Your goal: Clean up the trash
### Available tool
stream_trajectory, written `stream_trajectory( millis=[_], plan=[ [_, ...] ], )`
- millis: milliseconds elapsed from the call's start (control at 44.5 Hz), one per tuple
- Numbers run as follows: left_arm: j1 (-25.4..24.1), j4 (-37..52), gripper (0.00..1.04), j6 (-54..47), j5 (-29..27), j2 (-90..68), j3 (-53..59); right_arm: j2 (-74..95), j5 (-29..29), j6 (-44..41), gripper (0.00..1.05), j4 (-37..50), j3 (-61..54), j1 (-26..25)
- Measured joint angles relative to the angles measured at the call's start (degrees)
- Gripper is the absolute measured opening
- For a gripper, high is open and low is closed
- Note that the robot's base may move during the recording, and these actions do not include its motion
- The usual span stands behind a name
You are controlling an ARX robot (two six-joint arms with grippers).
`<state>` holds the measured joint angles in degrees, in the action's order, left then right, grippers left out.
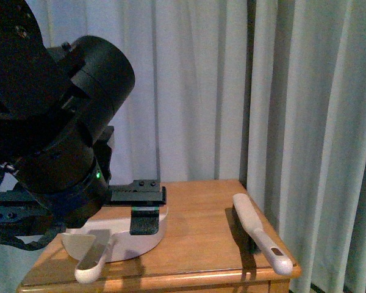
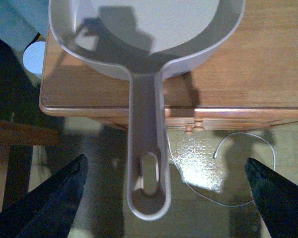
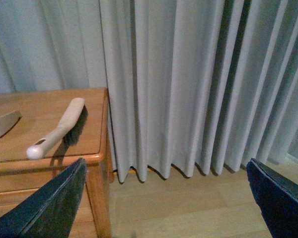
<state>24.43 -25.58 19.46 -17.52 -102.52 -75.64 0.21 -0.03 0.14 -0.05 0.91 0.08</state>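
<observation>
One pale dustpan point(image 1: 140, 247) sits at the front left corner of the single worktop point(image 1: 195, 238). One long-handled brush point(image 1: 261, 233) lies along its right edge.

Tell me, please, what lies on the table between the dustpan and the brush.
Nothing: the front view shows only bare wooden table between the dustpan and the brush.

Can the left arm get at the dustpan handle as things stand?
Probably yes. The dustpan handle overhangs the table edge, in line with the open left end effector, with nothing visible between them.
</observation>
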Motion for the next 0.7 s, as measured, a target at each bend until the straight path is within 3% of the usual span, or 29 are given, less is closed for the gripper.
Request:
stream_trajectory(
  millis=[697],
  plan=[
    [-4.20,1.27,0.97,-2.73,1.44,-11.02,-4.83,0.00,-0.02,0.00,0.97,0.00,0.00,0.00]
  ],
)
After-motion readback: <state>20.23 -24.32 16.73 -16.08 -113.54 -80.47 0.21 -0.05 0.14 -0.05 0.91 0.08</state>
